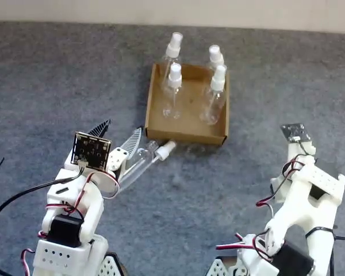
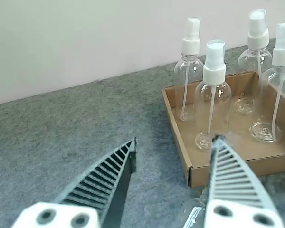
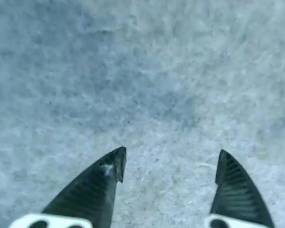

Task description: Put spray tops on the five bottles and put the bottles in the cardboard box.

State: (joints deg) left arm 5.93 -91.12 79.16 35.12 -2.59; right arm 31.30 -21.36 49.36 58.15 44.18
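Two ribbed, wedge-shaped fingers of the left tool [image 1: 124,126] [image 2: 175,140] are spread wide with nothing gripped between them. Just beside its right-hand finger, a clear plastic bottle [image 1: 139,163] [image 2: 192,216] lies on its side on the grey, felt-like table [image 1: 46,86]. Its white spray top [image 1: 165,150] points away from the tool toward the cardboard box [image 1: 187,137] [image 2: 242,172]. That box, shallow and rectangular with plain brown walls, sits just ahead of the tool's fingertips and slightly to their right. Inside it four upright bottles [image 1: 172,95] [image 2: 212,102] stand in two pairs, each transparent and rounded, fitted with a white spray top and a thin dip tube. Well to the right, the right tool [image 3: 171,159] also has its dark pointed fingers wide apart, holding nothing, above bare fuzzy table.
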